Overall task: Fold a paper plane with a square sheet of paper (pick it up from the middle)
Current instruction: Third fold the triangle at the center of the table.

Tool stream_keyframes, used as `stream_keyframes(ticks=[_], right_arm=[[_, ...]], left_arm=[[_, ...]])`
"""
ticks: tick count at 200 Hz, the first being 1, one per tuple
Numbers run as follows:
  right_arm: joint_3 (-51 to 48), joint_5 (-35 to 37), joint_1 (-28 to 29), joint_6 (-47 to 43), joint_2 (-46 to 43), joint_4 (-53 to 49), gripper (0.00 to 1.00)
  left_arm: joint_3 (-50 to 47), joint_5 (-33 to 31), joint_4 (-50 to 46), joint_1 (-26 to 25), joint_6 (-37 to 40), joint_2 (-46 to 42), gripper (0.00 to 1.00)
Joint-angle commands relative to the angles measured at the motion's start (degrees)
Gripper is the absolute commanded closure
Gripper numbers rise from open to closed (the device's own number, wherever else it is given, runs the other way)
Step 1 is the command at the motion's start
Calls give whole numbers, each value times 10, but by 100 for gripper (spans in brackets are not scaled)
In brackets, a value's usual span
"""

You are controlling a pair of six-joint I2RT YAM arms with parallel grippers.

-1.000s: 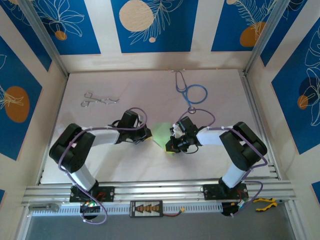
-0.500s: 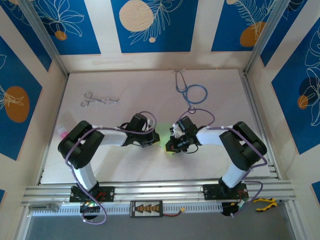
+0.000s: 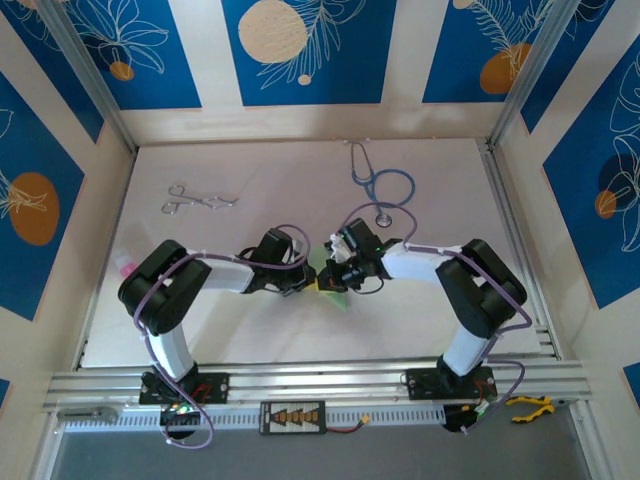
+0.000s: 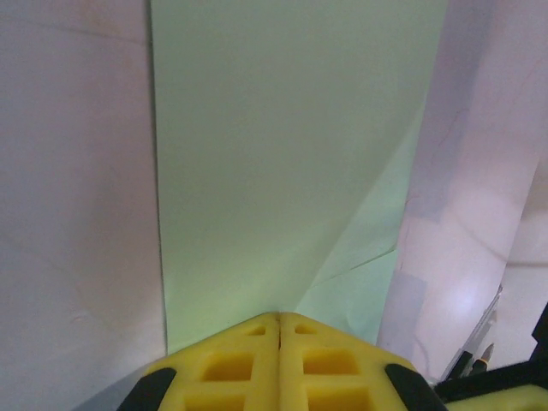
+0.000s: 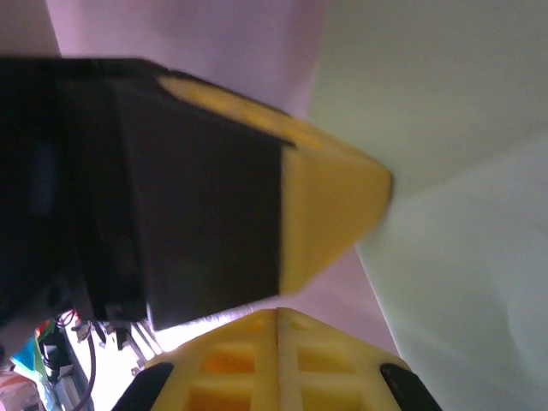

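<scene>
Both arms reach toward the middle of the table (image 3: pixel 250 170), and their grippers meet almost tip to tip over the pale green square sheet of paper (image 3: pixel 337 296). The left gripper (image 3: pixel 306 283) has its yellow fingers pressed flat together. In the left wrist view only a thin seam runs between them, with nothing seen pinched in it. Its tip sits at the near edge of the sheet, which stretches straight ahead of it. Ahead and to the right in that view, a diagonal crease marks a folded flap (image 4: pixel 355 274).

The right gripper (image 3: pixel 336 274) is likewise closed, its pads meeting along a seam in its own wrist view. Just ahead of it, one yellow-faced fingertip (image 5: pixel 330 214) of the left gripper reaches the sheet's edge — whether it presses down or only hovers, I cannot tell. The sheet lies ahead and to the right of the right gripper's tip, with a fold line crossing it.

Well beyond the right gripper lies a blue stethoscope (image 3: pixel 385 187), and well beyond the left gripper, a pair of metal forceps (image 3: pixel 200 200).
</scene>
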Motion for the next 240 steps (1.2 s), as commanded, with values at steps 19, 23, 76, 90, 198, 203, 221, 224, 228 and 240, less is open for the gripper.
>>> stream_keyframes(ticks=[19, 23, 76, 90, 198, 203, 221, 224, 228, 240], right_arm=[[0, 47, 11, 15, 47, -15, 100], [-6, 51, 11, 17, 46, -13, 100], [-90, 59, 11, 23, -10, 4, 100], [-110, 57, 8, 19, -35, 5, 100], [-183, 80, -46, 17, -225, -35, 91], [-177, 85, -50, 20, -222, -35, 89], [-145, 139, -51, 21, -202, -60, 82], [-135, 169, -47, 25, -200, -75, 81], [-123, 204, -39, 33, -197, -94, 80], [-103, 258, -20, 30, -193, -109, 76]], left_arm=[[-12, -15, -26, 5, -5, 10, 100], [-13, -15, -26, 5, -4, 10, 100], [-14, -20, -30, 6, -2, 10, 100], [-13, -21, -34, 7, 0, 11, 100], [-39, -23, 11, 6, -54, -8, 100], [-45, -28, 20, 4, -67, -11, 100], [-65, -46, 48, -7, -105, -26, 100], [-68, -50, 50, -9, -111, -29, 100], [-70, -56, 52, -12, -118, -34, 100], [-75, -71, 60, -26, -133, -44, 100]])
